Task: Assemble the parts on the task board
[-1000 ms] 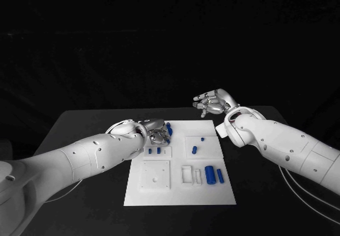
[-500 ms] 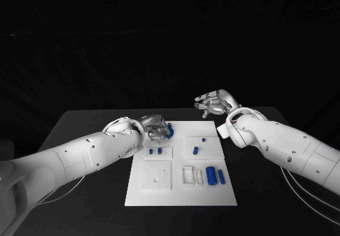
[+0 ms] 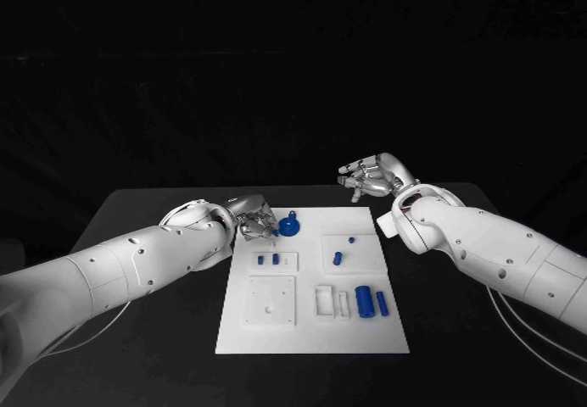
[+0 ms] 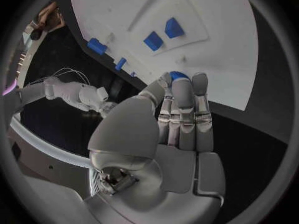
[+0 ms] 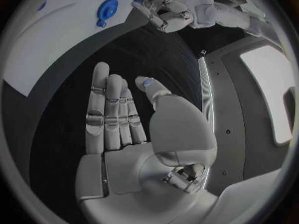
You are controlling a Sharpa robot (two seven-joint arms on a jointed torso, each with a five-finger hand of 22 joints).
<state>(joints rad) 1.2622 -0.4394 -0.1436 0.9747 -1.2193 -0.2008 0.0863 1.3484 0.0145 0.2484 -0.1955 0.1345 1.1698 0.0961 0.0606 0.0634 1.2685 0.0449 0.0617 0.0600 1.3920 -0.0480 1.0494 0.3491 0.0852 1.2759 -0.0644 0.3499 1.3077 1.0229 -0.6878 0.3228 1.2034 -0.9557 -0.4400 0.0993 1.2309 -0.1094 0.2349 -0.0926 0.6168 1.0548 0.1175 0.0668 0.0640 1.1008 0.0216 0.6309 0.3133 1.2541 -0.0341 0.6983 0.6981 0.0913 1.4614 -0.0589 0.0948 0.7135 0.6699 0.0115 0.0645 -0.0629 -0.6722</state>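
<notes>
Black table (image 3: pixel 159 339) — left hand (image 3: pixel 254 222) curled, grips small blue part (image 4: pixel 179 76); right hand (image 3: pixel 371 178) raised, empty, fingers apart.

Flat white rectangular task board (image 3: pixel 312 337), small blue plastic parts (image 3: pixel 363 298) on it, round blue disc-shaped part (image 3: pixel 290 225), matte black table (image 3: pixel 147 339), glossy white arms, silver metal many-fingered hands (image 3: pixel 370 179).

Head camera looks down; both wrist cameras share the task board (image 3: pixel 312 280).

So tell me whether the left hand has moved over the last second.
Yes. The left hand has drawn back toward the task board's left edge, uncovering a round blue part on the board's far end.
</notes>
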